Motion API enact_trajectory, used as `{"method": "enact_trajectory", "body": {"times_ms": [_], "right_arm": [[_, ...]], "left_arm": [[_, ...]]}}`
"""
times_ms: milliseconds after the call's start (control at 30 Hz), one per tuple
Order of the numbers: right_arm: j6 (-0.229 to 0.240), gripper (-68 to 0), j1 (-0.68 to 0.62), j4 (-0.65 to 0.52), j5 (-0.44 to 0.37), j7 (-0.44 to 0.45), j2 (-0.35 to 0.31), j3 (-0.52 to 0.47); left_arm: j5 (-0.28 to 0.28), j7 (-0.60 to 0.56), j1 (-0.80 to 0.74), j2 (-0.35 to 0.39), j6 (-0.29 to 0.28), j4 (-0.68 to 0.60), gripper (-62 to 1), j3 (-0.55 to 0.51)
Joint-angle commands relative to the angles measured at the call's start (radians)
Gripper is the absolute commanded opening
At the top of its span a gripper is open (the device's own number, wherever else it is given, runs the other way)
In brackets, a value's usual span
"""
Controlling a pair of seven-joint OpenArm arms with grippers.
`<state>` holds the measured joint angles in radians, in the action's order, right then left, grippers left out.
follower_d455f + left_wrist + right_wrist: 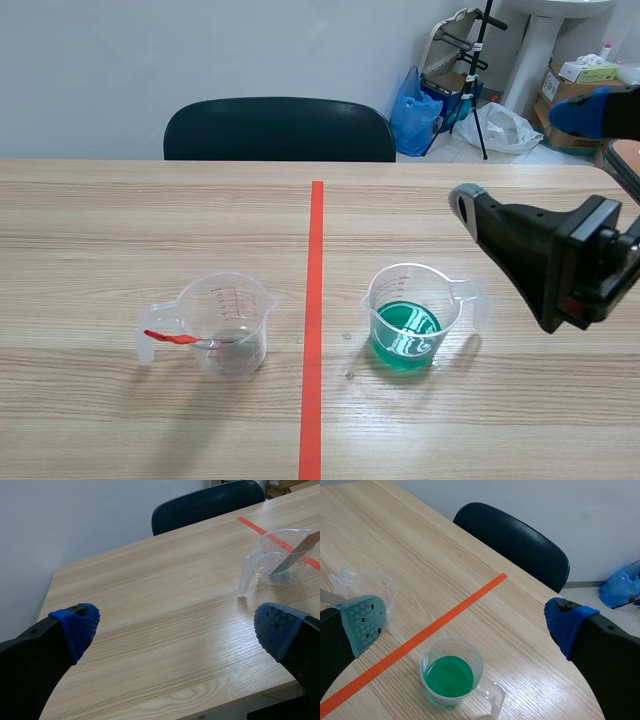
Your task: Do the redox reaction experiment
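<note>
wooden table point(120, 220) with dark chair point(280, 130) at far edge. right gripper point(520, 155) raised at right, jaws wide apart, holding nothing; left gripper point(177, 627) over near left of table, likewise spread wide and empty. measuring cup of green liquid point(412, 318) just right of red tape line point(315, 300), clear-liquid measuring cup point(232, 322) left of it, flat metal strip resting in the latter.

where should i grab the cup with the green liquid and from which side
Probably by its handle, coming from the right with the open right hand. The green-liquid cup stands upright and its handle juts toward that arm, away from the tape line; a level side grip on it should keep the liquid from spilling.
</note>
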<state>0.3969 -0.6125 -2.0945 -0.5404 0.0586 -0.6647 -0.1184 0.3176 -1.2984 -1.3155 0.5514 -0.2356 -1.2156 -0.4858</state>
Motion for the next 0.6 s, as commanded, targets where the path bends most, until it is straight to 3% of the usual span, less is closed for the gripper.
{"method": "enact_trajectory", "body": {"times_ms": [0,567], "right_arm": [[-0.005,0.4,0.015,-0.004,-0.013,0.018,-0.008,-0.005],[-0.004,0.4,0.03,-0.003,-0.013,0.011,-0.008,-0.004]], "left_arm": [[0.007,-0.014,-0.001,-0.003,0.002,-0.01,1.4,-0.008],[0.006,-0.014,-0.001,-0.006,0.006,-0.01,1.4,-0.008]]}}
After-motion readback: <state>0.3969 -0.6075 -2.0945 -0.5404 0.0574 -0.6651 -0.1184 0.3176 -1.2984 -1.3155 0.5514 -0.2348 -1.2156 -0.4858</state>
